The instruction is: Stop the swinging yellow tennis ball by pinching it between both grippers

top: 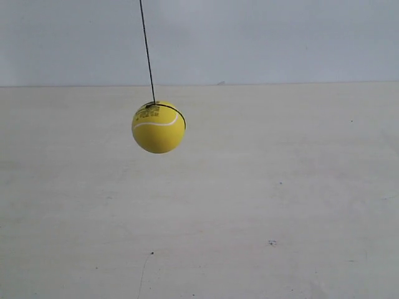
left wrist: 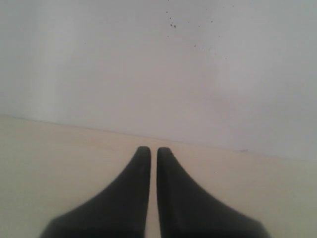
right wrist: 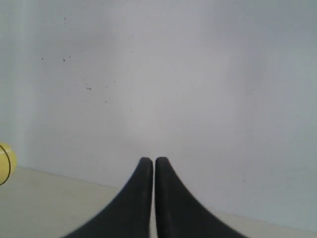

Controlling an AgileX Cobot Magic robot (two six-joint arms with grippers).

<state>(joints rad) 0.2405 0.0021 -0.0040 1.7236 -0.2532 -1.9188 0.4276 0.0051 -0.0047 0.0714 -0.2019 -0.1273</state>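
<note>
Above the pale desk (top: 280,218), the yellow tennis ball (top: 158,128) hangs free on its thin dark string (top: 147,50), with the wall (top: 280,37) behind it and nothing touching it on either side. The string slants a little off the vertical, which suggests the ball is partway through a swing, though one moment cannot settle that. Neither arm appears in the exterior view, so both are well apart from the ball. The left gripper (left wrist: 149,151) has its jaws drawn together with only a thin slit between the tips and holds nothing; its wrist view shows just desk and wall, no ball. The right gripper (right wrist: 150,161) is likewise closed and empty, and its wrist view catches only a sliver of the ball at the very edge of the picture, well off the line of the tips. As I judge it, the task is at its very beginning: no contact and no pinch. All of it is left: each arm has to come to an opposite side of the ball, timed to the swing, and press in until it hangs quiet.
</note>
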